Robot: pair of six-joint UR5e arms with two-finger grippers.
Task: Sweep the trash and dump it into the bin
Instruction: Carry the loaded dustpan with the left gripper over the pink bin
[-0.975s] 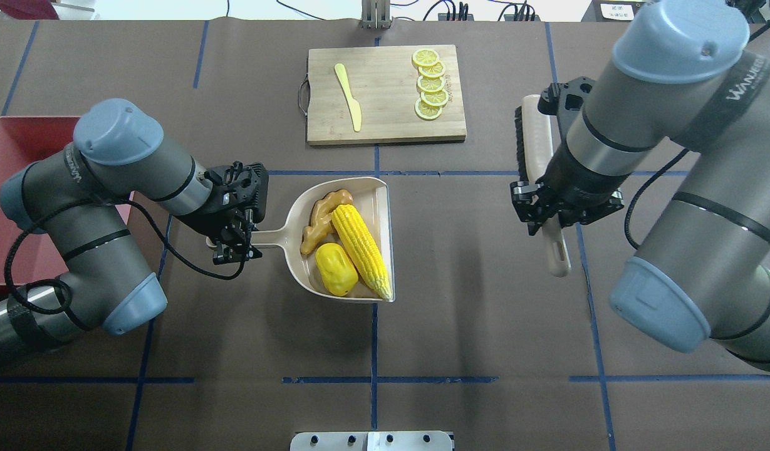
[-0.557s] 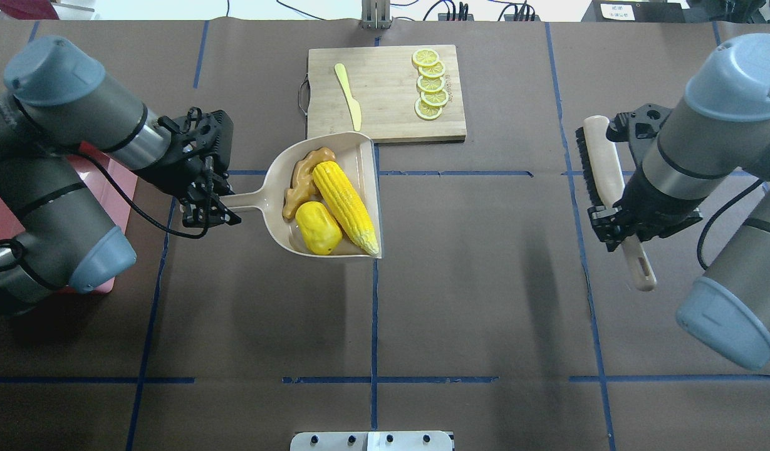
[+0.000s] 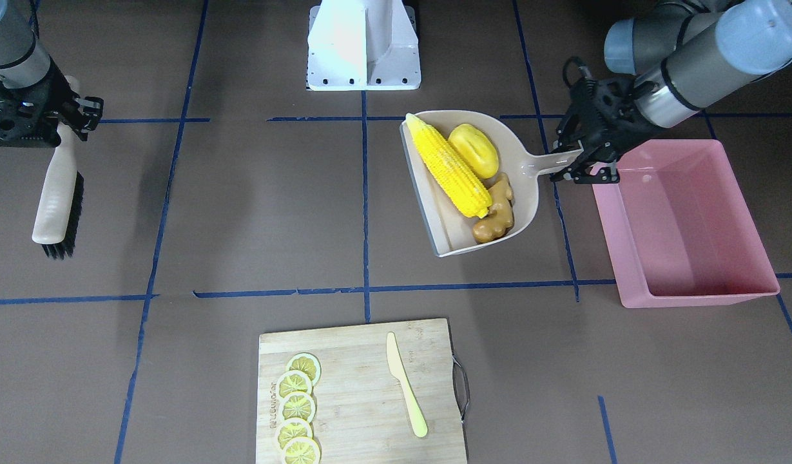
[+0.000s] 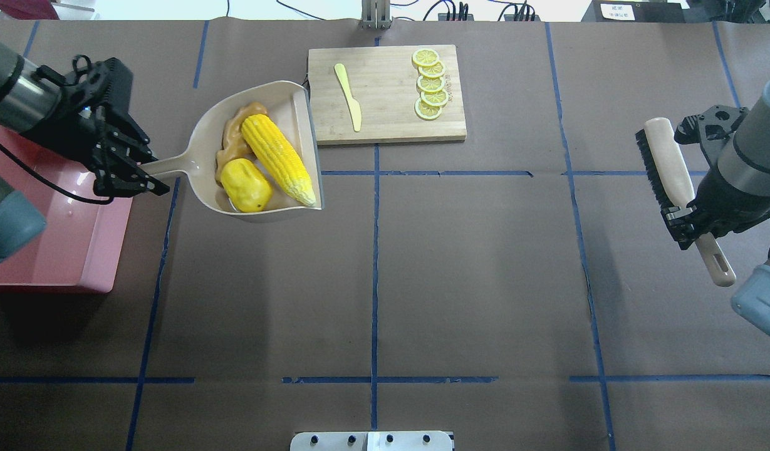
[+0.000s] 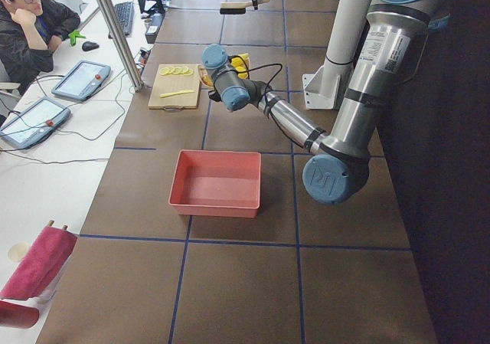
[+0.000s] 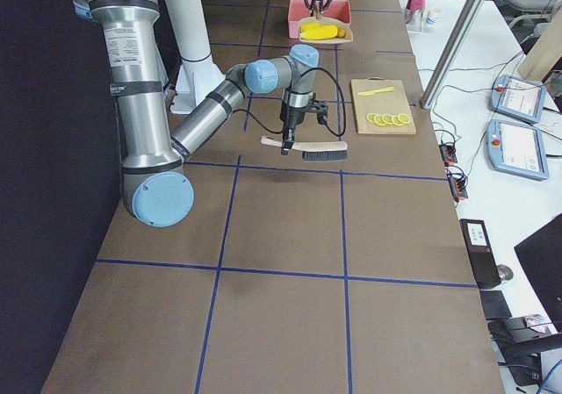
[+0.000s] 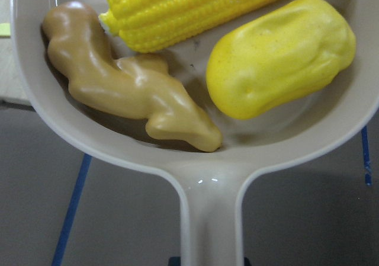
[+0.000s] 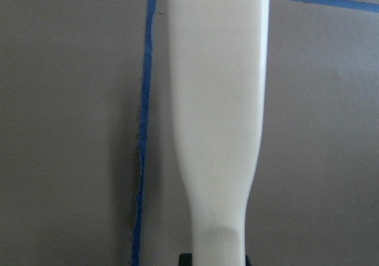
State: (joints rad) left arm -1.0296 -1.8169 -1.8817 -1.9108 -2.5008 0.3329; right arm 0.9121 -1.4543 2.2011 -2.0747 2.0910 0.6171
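My left gripper is shut on the handle of a beige dustpan and holds it in the air beside the pink bin. In the pan lie the yellow corn cob, the rounded yellow lump and the tan ginger root. The left wrist view shows the corn, the lump and the ginger close up. In the front view the pan is just left of the empty bin. My right gripper is shut on a beige brush at the far right.
A wooden cutting board at the back middle holds several lemon slices and a pale yellow knife. The brush handle fills the right wrist view. Blue tape lines cross the brown table. A person sits at the side desk.
My left arm has lifted the loaded dustpan and carried it left and back toward the bin. My right arm has drawn the brush further right, away from the middle.
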